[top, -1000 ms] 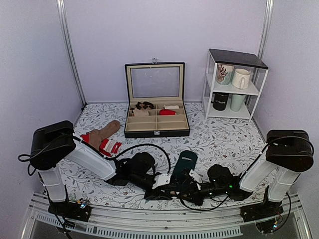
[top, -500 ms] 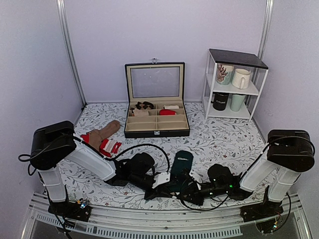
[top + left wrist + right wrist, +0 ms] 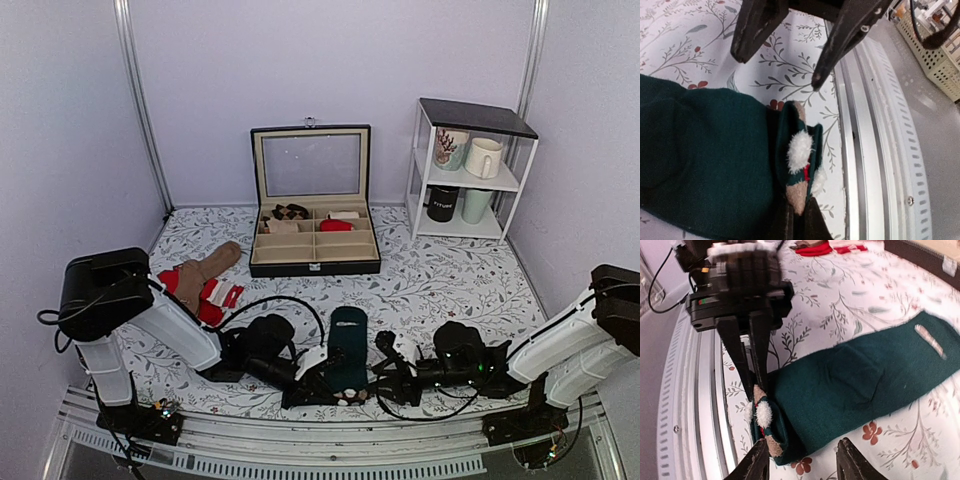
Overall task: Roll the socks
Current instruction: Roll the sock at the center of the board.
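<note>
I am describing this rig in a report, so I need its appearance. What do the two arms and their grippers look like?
Both arms are alike: the left arm and the right arm have white links between bulky black joint housings. Thin black cables loop loosely beside them. The left gripper and the right gripper each have two slim, tapering black fingers.

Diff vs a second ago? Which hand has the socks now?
The left hand closed on the near end of the green socks. The right hand let go, opened and drew back to the right, its arm swinging outward. The socks turned from tilted right to lying straight and slid a little left. Unchanged: the tan and red socks, the box, the mug shelf.
</note>
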